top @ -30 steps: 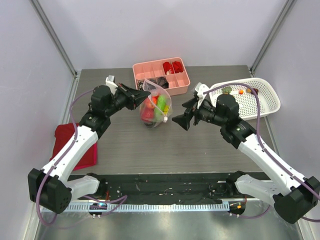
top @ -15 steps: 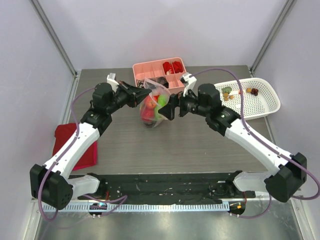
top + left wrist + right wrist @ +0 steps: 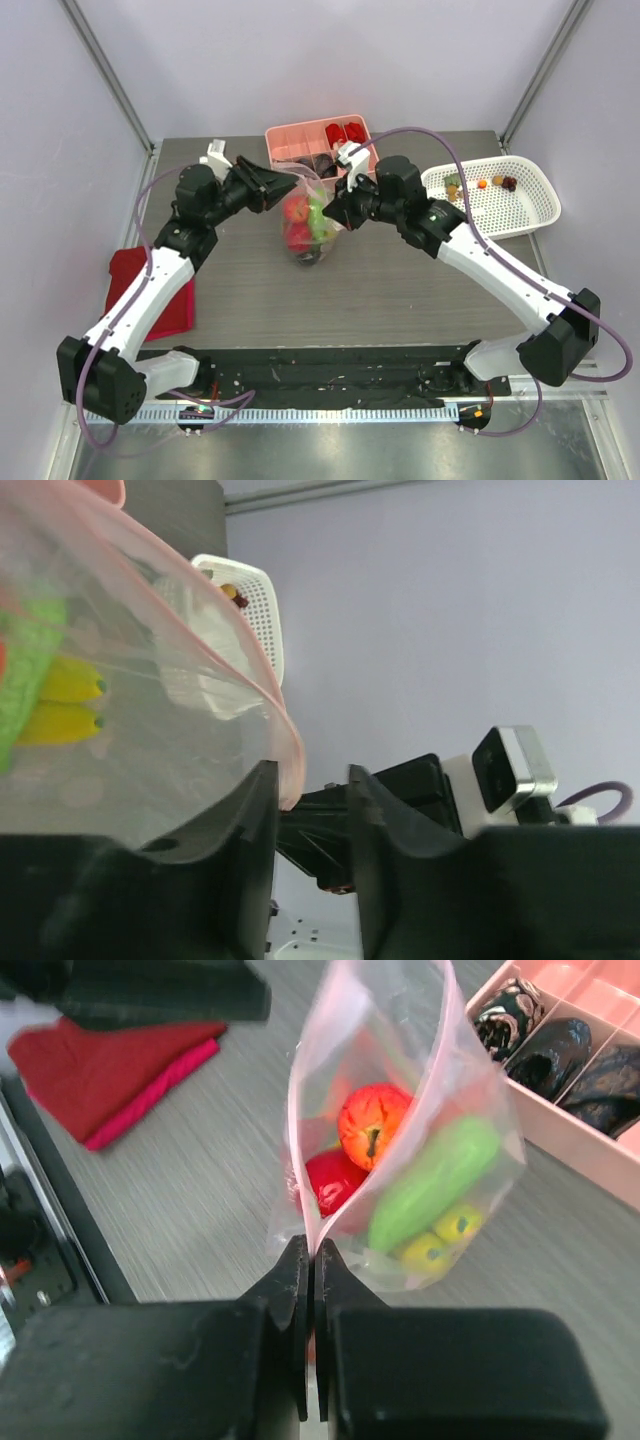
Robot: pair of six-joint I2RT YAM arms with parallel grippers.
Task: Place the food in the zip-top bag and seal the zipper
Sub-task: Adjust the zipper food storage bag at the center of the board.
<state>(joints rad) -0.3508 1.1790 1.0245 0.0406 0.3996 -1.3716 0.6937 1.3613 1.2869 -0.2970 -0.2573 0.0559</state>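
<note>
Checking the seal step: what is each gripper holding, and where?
Right gripper pinches the bag by its zipper strip. Left gripper has its jaws apart around that strip, not clamped.

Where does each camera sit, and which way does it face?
Top external: above, behind the bases, facing down at the table; both arms show.
Left wrist: on the left arm, facing the zip-top bag; parted fingers show.
Right wrist: on the right arm, facing the food; shut fingers show.
Shared: the bag, all views.

Bright, even light, soft shadows on the table [image 3: 400, 290]; wrist views blur their own fingers [image 3: 150, 1360], the left one the bag [image 3: 150, 730] too.
</note>
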